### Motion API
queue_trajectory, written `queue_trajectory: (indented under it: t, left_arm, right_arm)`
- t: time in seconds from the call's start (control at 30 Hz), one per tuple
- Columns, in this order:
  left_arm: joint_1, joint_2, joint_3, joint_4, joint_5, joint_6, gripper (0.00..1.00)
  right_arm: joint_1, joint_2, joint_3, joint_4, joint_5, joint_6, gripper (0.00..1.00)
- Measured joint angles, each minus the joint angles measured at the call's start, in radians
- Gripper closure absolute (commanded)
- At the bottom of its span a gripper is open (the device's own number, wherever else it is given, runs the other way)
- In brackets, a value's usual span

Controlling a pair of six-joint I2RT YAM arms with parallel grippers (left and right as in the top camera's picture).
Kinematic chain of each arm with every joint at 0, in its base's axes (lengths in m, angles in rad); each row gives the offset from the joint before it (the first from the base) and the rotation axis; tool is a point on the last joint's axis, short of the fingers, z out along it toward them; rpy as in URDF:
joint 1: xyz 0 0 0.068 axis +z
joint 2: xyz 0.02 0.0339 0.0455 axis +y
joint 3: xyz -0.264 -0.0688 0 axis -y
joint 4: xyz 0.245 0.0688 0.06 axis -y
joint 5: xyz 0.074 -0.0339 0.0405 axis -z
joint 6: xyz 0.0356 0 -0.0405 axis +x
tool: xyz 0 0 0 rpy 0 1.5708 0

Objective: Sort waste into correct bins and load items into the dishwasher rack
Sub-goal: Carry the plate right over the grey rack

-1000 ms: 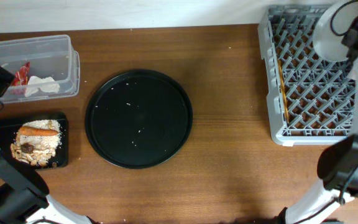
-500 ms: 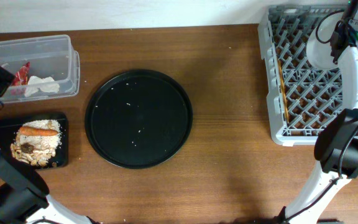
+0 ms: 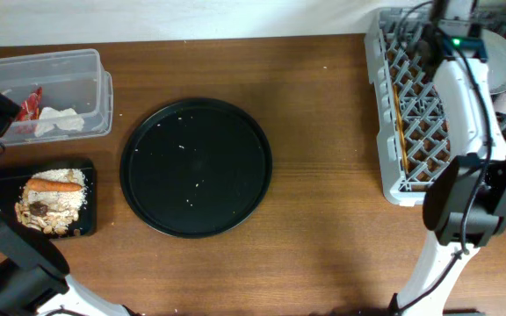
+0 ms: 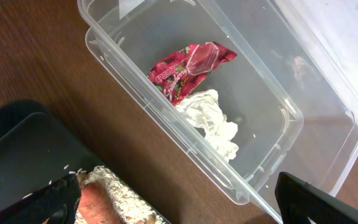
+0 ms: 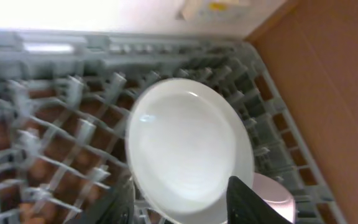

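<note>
The white plate (image 5: 188,149) lies tilted, face up, on the pegs of the grey dishwasher rack (image 3: 393,175), near its far right side (image 3: 503,61). My right gripper (image 5: 179,208) is open, its fingers apart just in front of the plate's lower rim. A smaller white bowl (image 5: 272,193) sits beside the plate. Chopsticks (image 3: 400,114) lie along the rack's left side. My left gripper (image 4: 182,208) hangs open over the gap between the clear tub (image 4: 291,118) and the black tray (image 4: 17,149). The tub holds a red wrapper (image 4: 188,68) and a white tissue (image 4: 213,121). Carrot (image 4: 101,202) and rice lie on the tray.
A large round black tray (image 3: 196,167) with a few rice crumbs lies mid-table between the bins and the rack. The right arm (image 3: 464,114) stretches across the rack from the table's front edge. A wall borders the table's far side.
The right gripper carried the plate across the rack, set it down face up at the right side and opened. The left arm has not moved.
</note>
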Motion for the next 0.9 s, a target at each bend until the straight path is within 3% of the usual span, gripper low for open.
queue_trajectory:
  t: [0.07, 0.1, 0.27, 0.5, 0.9]
  left_arm:
    - [0.000, 0.000, 0.000, 0.000, 0.000, 0.000, 0.01]
    - [0.000, 0.000, 0.000, 0.000, 0.000, 0.000, 0.01]
    - [0.000, 0.000, 0.000, 0.000, 0.000, 0.000, 0.01]
    - [0.000, 0.000, 0.000, 0.000, 0.000, 0.000, 0.01]
    - [0.000, 0.000, 0.000, 0.000, 0.000, 0.000, 0.01]
  right_arm:
    - [0.009, -0.018, 0.000, -0.017, 0.000, 0.019, 0.73]
    - [0.006, -0.026, 0.000, -0.032, 0.001, 0.039, 0.95]
    - [-0.075, -0.039, 0.000, -0.088, -0.039, 0.181, 0.96]
    - [-0.249, -0.038, 0.000, -0.013, -0.446, 0.277, 0.96]
    - [-0.237, 0.151, 0.000, 0.040, -0.565, 0.343, 0.96]
